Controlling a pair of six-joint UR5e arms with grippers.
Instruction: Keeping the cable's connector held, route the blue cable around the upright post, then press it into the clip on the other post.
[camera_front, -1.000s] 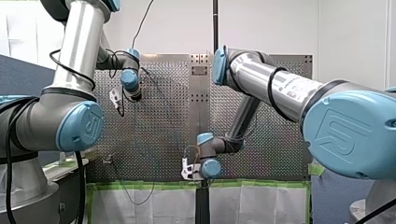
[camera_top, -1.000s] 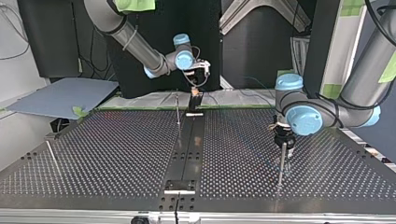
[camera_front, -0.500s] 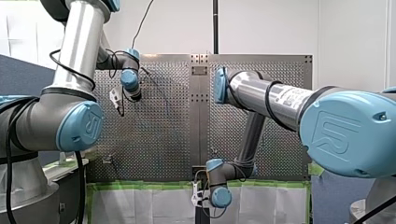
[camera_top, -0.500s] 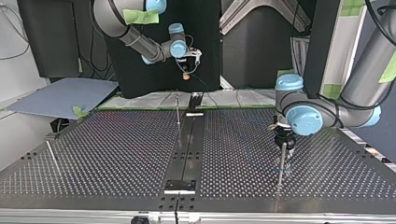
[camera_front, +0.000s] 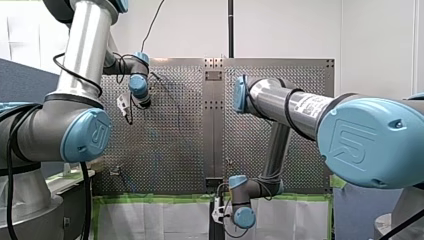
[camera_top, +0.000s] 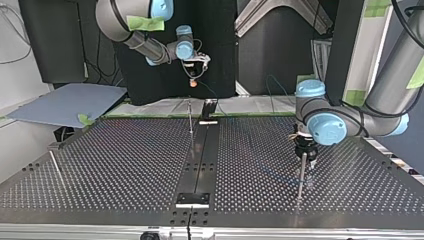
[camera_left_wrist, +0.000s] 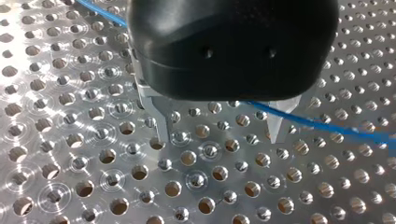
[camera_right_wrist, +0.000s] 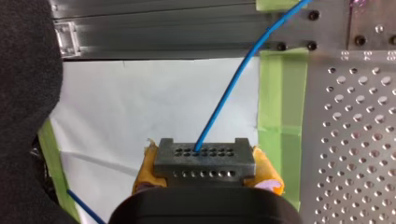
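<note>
Over the perforated surface, my left pincer hangs open, the nearer one to the upright post. My right pincer, off the surface's edge, clamps the connector. The blue cable runs from it toward 1 o'clock, onto the surface.

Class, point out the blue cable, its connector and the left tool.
blue cable (camera_right_wrist: 224, 98), right wrist view, mid strand.
connector (camera_right_wrist: 204, 156), right wrist view, holed face.
left tool (camera_left_wrist: 217, 139), left wrist view, midway between fingertips.
</note>
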